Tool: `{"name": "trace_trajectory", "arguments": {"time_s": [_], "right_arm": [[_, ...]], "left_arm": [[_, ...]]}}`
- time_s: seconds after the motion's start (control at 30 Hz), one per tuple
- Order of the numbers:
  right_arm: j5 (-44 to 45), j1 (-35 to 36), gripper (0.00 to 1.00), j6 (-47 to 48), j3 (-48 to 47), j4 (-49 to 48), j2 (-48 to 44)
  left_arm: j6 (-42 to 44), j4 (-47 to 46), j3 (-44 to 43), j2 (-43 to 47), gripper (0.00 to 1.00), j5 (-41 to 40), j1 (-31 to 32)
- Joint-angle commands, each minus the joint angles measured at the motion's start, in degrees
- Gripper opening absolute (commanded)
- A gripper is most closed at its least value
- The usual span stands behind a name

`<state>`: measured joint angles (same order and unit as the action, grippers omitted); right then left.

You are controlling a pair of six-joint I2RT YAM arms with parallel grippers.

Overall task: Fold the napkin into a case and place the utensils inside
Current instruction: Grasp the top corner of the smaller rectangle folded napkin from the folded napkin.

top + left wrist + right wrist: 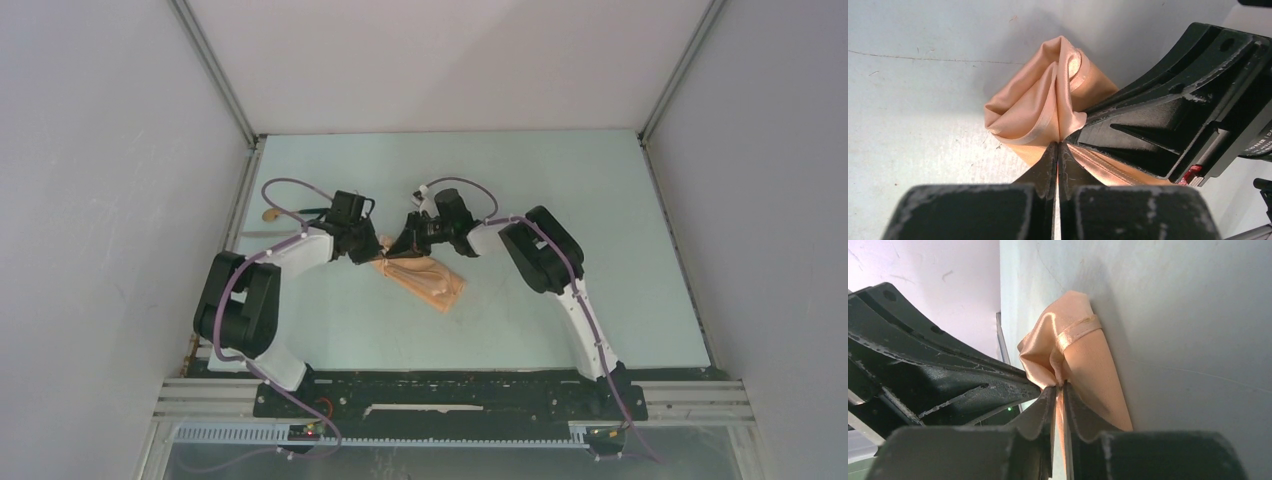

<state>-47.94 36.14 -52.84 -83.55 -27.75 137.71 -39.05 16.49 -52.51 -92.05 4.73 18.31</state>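
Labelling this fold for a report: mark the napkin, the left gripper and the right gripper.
napkin [432, 280]: top view, middle of the folded cloth.
left gripper [1057, 146]: left wrist view, between its fingertips.
right gripper [1060, 387]: right wrist view, between its fingertips.

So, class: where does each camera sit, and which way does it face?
Top: high behind the robot, facing down at the table; left arm and right arm show.
Left wrist: on its arm, facing the napkin; left end effector shut on it.
Right wrist: likewise, with the right end effector.
Shared: the napkin.
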Motion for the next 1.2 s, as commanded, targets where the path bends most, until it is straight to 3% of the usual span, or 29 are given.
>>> {"name": "trace_trajectory", "arguments": {"time_s": [0.0,0.1,0.23,0.3,0.4,0.53,0.6,0.7,0.9,1.0,1.17], "right_arm": [[0.06,1.53,0.1,1.11,-2.17,2.48,0.81],[-0.15,2.8,0.09,4.72,-3.69,6.47,0.9],[4.18,5.7,0.23,14.75,-11.7,23.06,2.21],[4.72,5.21,0.28,14.64,-11.42,23.06,1.38],[1.05,2.35,0.4,6.61,-3.75,9.69,-1.44],[0.04,1.39,0.51,8.85,-2.45,12.08,-3.38],[-0.31,1.27,0.52,8.59,-1.49,11.34,-3.76],[-1.06,0.91,0.52,6.64,-0.57,8.09,-3.36],[-2.25,0.62,0.43,1.75,1.24,1.32,-3.87],[-2.37,0.43,0.37,0.51,1.36,-0.15,-3.59],[-1.93,0.07,0.43,-1.09,1.5,-2.44,-2.83]], "left_arm": [[-0.8,-3.04,0.11,2.9,0.0,1.23,-0.71],[-0.9,-3.42,-0.93,2.68,0.0,2.84,-0.77],[-2.2,-3.72,-0.93,2.59,0.0,3.87,-0.94],[-2.65,-2.83,-1.15,1.67,0.0,3.61,-1.47],[-3.55,-1.63,-1.3,-0.1,0.0,5.02,-3.11],[-4.17,-3.52,1.3,1.24,0.0,5.85,-3.79],[-3.81,-4.14,2.53,3.48,0.02,6.29,-3.63],[-1.25,-1.03,3.22,8.81,0.12,0.32,-2.2],[0.25,4.46,4.73,9.94,0.25,-8.6,-0.72],[0.79,5.2,4.16,8.25,0.2,-8.9,-0.67],[0.79,5.11,3.2,6.35,0.19,-8.91,0.06]]}}
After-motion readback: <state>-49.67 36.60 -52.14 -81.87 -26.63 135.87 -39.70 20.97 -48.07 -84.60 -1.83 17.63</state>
